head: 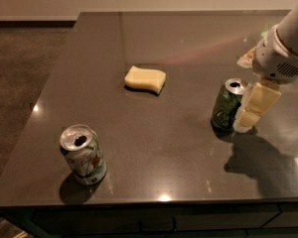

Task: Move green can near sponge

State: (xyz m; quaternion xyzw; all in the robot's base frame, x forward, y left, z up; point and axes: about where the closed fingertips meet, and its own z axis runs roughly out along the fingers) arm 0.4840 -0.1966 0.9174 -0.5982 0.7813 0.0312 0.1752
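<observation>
A: Gripper?
B: Gripper is low over the table, toward its right edge. Spread wide, not pinching.
A: Green can?
B: Green can is upright, right against the gripper on its picture-left side.
A: Sponge?
B: Sponge lies flat, well apart from the gripper, further left and back.
A: Anything else?
B: White can, upright, farthest from the gripper, front left.
</observation>
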